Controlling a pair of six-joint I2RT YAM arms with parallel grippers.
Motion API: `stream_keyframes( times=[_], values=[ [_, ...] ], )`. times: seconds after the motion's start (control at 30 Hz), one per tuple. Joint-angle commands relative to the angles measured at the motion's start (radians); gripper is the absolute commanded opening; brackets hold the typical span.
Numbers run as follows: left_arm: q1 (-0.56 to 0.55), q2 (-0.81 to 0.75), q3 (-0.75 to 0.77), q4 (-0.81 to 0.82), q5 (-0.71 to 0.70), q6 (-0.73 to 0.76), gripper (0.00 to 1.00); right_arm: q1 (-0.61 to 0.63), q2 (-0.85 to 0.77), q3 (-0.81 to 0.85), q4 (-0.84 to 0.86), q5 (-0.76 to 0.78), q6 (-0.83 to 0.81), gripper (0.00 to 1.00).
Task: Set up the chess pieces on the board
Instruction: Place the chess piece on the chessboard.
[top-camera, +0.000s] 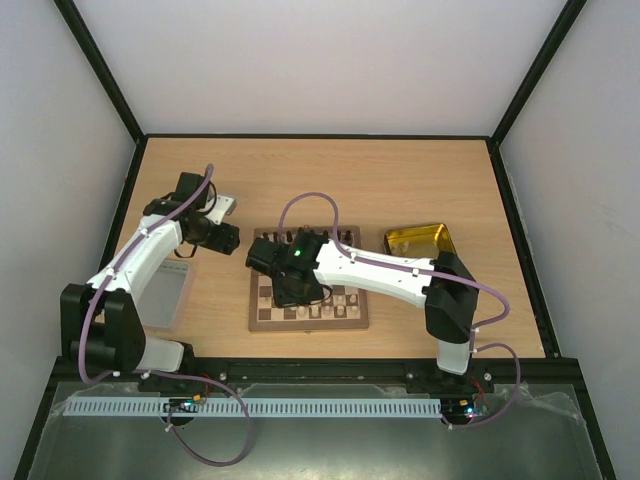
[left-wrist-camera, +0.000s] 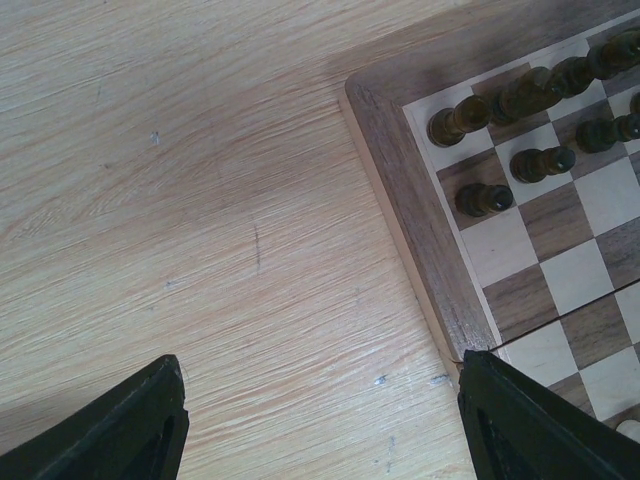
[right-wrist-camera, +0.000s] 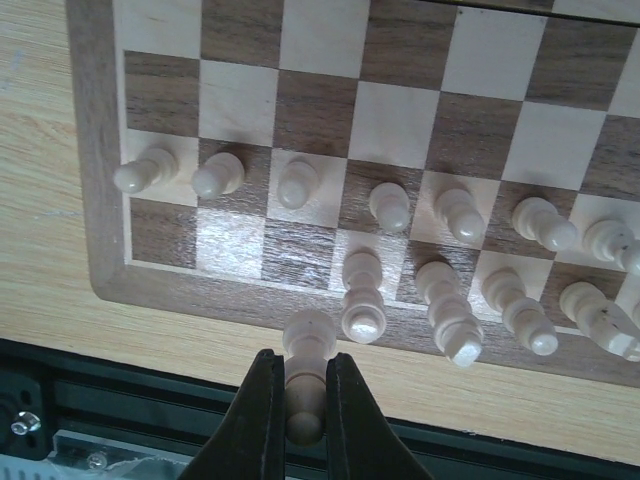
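You have one board (top-camera: 256, 322), one yellow tray (top-camera: 420, 240), one grey lid (top-camera: 165, 292) and two arms. Twelve cream pieces (right-wrist-camera: 390, 207) show: seven in one row, five nearer the board's edge. Dark pieces (left-wrist-camera: 485, 198) — at least seven, others cut off.

White-shelled arms (top-camera: 140, 262), black joints (top-camera: 448, 300), lilac cables (top-camera: 312, 197), possibly a small green light (top-camera: 297, 252) at one wrist

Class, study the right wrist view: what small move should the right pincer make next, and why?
Probably ease the cream piece forward and down onto the empty near-row square just ahead. The right pincer is shut on it above the near border of the board, and the three leftmost squares of that row look bare.
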Motion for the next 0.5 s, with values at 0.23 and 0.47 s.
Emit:
stream_keyframes(
  times=[0.23, 0.47],
  values=[
    [0.003, -0.003, -0.007, 0.0, 0.027, -0.001, 0.75, 0.001, 0.038, 0.042, 0.029, -0.01, -0.012, 0.02],
    [0.003, -0.003, -0.015, 0.009, 0.034, -0.001, 0.75, 0.003, 0.083, 0.051, 0.037, -0.014, -0.02, 0.02]
  ],
)
